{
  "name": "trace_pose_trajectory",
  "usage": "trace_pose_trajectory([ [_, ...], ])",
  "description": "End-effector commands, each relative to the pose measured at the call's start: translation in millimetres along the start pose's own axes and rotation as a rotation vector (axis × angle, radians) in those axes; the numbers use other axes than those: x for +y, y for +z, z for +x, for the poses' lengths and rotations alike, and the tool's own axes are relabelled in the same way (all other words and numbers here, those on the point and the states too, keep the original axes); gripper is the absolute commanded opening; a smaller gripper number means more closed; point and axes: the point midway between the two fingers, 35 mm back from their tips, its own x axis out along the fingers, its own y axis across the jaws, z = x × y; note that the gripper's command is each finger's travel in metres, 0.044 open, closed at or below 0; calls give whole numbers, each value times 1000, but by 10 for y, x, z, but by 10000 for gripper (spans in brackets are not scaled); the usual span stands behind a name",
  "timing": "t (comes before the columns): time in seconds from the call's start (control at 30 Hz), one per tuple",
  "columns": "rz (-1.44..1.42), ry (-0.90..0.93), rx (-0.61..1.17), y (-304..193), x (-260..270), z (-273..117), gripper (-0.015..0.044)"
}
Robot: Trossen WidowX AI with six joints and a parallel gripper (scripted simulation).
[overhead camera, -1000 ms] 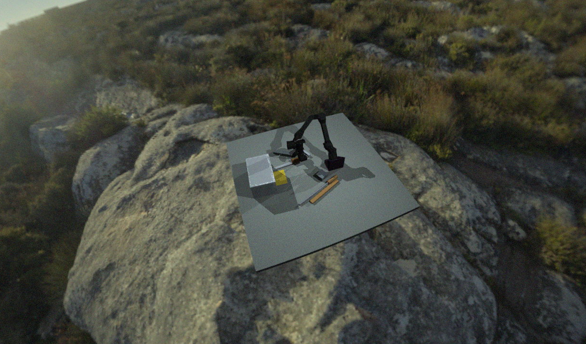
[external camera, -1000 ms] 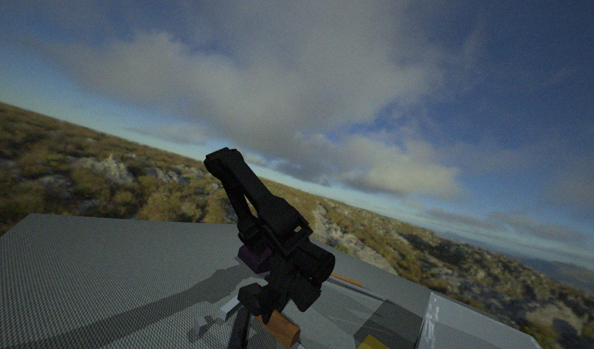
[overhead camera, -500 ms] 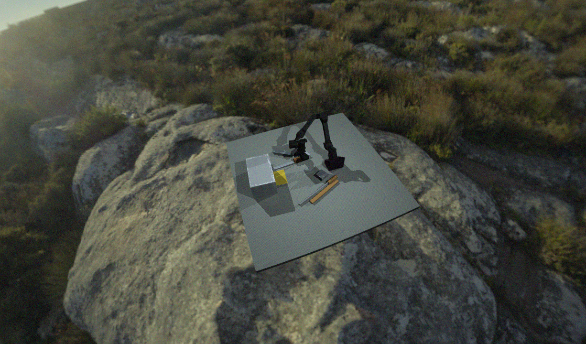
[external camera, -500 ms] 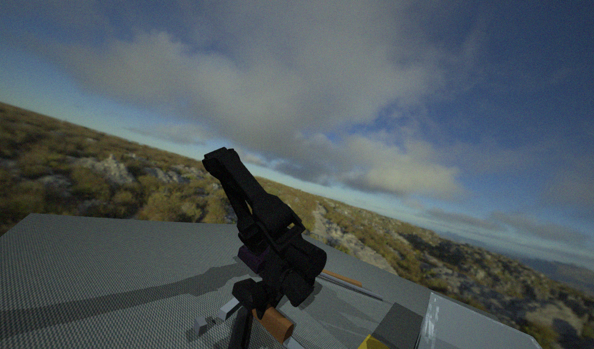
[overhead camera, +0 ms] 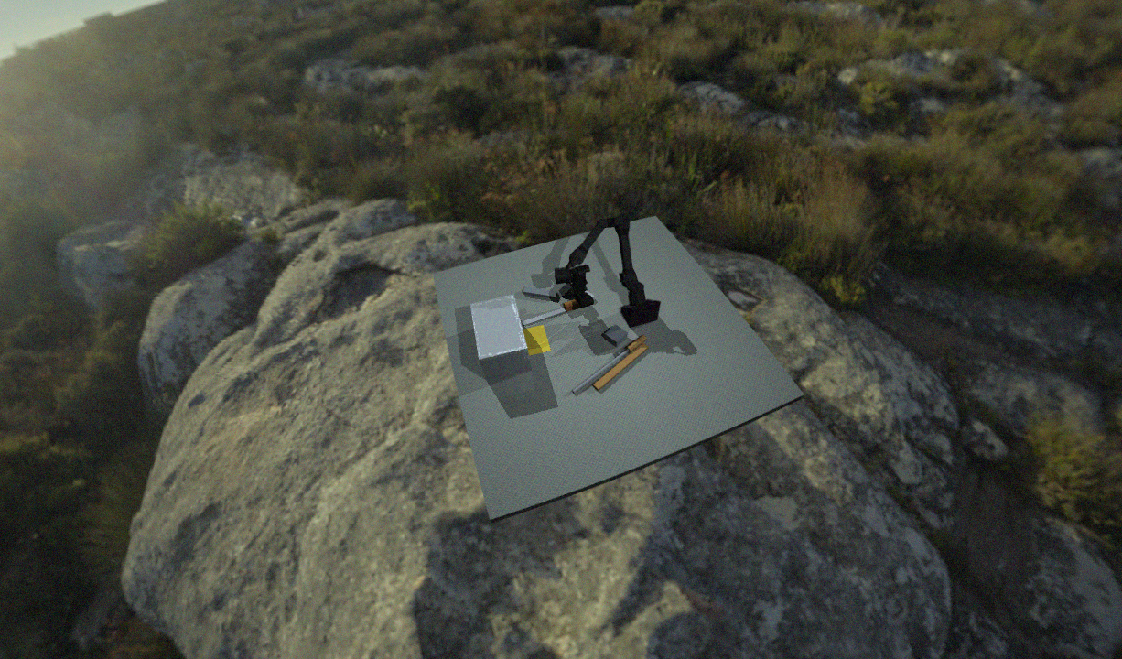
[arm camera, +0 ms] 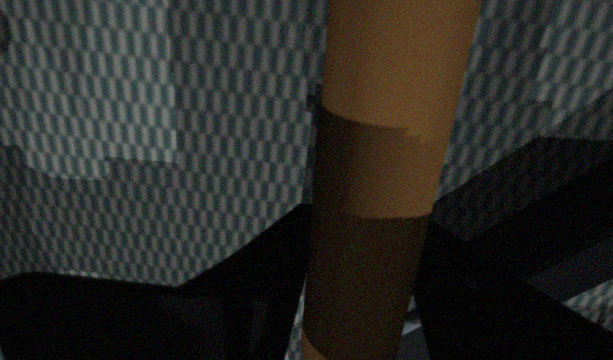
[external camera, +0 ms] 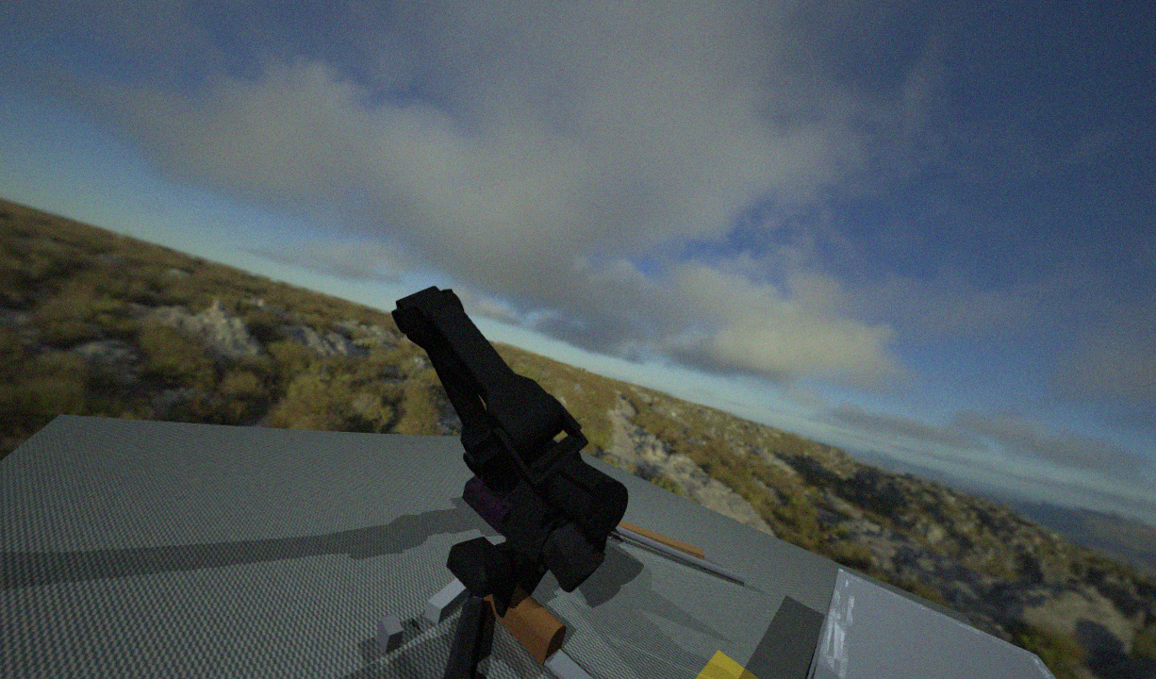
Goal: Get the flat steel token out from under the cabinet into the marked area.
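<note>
My gripper (overhead camera: 579, 302) (external camera: 503, 596) (arm camera: 359, 222) is shut on the orange handle (overhead camera: 569, 306) (external camera: 529, 624) (arm camera: 388, 165) of a tool, low over the table. Its pale flat shaft (overhead camera: 544, 315) (external camera: 568, 668) runs toward the front of the cabinet (overhead camera: 498, 328) (external camera: 919, 641). The shaft's far end meets the cabinet's front edge in the top view; whether it reaches underneath I cannot tell. The yellow marked area (overhead camera: 538, 340) (external camera: 721, 668) lies in front of the cabinet, beside the shaft. The steel token is not visible in any view.
A dark bar (overhead camera: 539, 294) (external camera: 465, 646) lies near the gripper, with grey end pieces (external camera: 444, 600) (external camera: 388, 632) beside it. A grey rod (overhead camera: 598, 373) (external camera: 691, 559) with an orange end and an orange strip (overhead camera: 620, 365) (external camera: 662, 538) lie across the table. A grey block (overhead camera: 614, 334) is near the arm's base.
</note>
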Motion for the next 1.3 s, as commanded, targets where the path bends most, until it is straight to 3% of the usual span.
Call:
trace_pose_trajectory([
  [0.0, -7, 1, 4, -30, 55, 1, 0],
  [0.13, -8, 1, 6, -40, 73, 1, 0],
  [0.37, 2, 1, 1, -16, 38, -3, 184],
  [0.57, 2, 1, 1, -16, 38, -3, 200],
  [0.67, 2, 1, 6, -16, 39, -2, 270],
  [1.27, 1, 0, 6, -66, 40, 60, 270],
])
